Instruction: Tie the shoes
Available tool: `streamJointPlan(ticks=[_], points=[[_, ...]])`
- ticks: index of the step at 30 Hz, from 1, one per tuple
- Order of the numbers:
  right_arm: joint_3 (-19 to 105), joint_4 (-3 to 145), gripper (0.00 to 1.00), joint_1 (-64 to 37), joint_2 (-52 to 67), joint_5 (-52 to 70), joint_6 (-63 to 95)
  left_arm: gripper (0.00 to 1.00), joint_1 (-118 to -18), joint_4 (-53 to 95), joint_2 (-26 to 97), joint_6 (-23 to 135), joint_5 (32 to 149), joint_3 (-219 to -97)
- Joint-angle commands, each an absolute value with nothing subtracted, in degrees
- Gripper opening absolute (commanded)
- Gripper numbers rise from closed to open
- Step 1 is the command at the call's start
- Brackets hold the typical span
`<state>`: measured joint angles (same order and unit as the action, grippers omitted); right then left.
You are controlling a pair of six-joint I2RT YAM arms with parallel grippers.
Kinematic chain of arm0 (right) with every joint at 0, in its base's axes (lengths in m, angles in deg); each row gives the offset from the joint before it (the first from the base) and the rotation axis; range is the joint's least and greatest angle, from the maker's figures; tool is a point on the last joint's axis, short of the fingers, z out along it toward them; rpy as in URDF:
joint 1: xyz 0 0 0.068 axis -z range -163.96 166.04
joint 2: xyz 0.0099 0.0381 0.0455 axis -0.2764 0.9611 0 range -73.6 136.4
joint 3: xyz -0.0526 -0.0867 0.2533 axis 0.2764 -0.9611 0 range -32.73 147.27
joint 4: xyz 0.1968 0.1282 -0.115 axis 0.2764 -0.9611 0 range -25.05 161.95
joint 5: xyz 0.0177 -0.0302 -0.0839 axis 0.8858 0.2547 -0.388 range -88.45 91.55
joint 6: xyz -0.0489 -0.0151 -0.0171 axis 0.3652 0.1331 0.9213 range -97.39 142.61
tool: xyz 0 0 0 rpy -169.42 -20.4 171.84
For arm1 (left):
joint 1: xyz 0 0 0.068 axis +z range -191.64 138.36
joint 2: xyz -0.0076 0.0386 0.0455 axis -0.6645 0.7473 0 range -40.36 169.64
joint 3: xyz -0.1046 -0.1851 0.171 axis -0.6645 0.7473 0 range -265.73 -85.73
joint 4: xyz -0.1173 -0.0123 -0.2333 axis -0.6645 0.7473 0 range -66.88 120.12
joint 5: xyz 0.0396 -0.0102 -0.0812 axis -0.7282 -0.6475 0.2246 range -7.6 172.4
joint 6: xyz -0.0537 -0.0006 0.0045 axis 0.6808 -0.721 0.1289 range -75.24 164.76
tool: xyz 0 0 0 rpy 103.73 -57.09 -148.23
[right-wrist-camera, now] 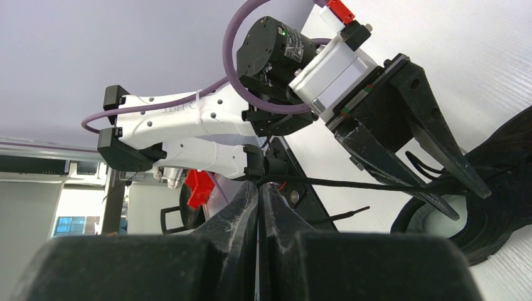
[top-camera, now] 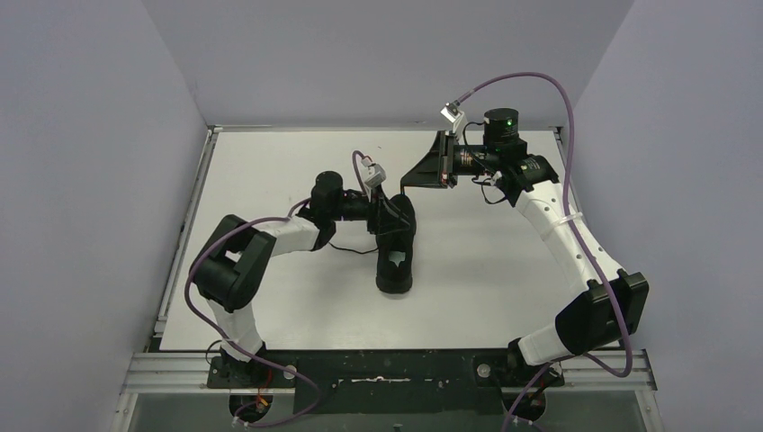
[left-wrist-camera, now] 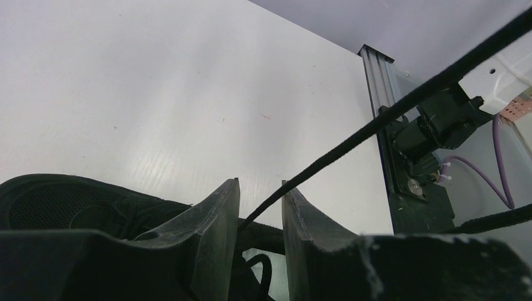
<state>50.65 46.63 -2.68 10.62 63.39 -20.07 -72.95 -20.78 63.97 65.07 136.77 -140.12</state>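
Here, the right gripper [right-wrist-camera: 258, 195], just beyond the black shoe [top-camera: 396, 261] on the table [top-camera: 270, 171], pinches a taut lace [left-wrist-camera: 376, 123] running untouched between the parted fingers of the left gripper [left-wrist-camera: 260, 188] above the shoe; a hard pull could slip it free or drag the shoe.

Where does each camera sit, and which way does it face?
Top external: above, behind the bases, looking down on table, shoe and both arms.
Left wrist: low by the shoe, facing along the lace; open left gripper shows.
Right wrist: faces the left gripper and shoe; shut right gripper shows.
Both wrist views share the lace.
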Motion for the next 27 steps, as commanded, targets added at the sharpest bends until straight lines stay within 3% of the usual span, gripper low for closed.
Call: streamJointPlan(ticks=[1,6,13,18,27], points=[[52.8,50.2,0.0,-2.3,11.3,64.8,-20.8,0.28,-73.3,-22.8,64.6,64.5,136.3,-143.2],[53.2,50.5,0.0,-2.3,11.5,64.9,-21.2,0.19,-73.1,-22.8,65.2,64.9,136.8,-143.9],[52.8,50.4,0.0,-2.3,11.4,65.0,-21.0,0.18,-71.8,-22.9,65.0,65.2,137.5,-142.8],[53.1,50.3,0.0,-2.3,11.5,64.3,-21.4,0.0,-71.5,-23.8,65.5,67.5,138.1,-143.4],[59.2,53.4,0.0,-1.4,17.4,53.1,-27.2,0.0,-70.9,-18.1,63.4,68.7,134.1,-141.8]])
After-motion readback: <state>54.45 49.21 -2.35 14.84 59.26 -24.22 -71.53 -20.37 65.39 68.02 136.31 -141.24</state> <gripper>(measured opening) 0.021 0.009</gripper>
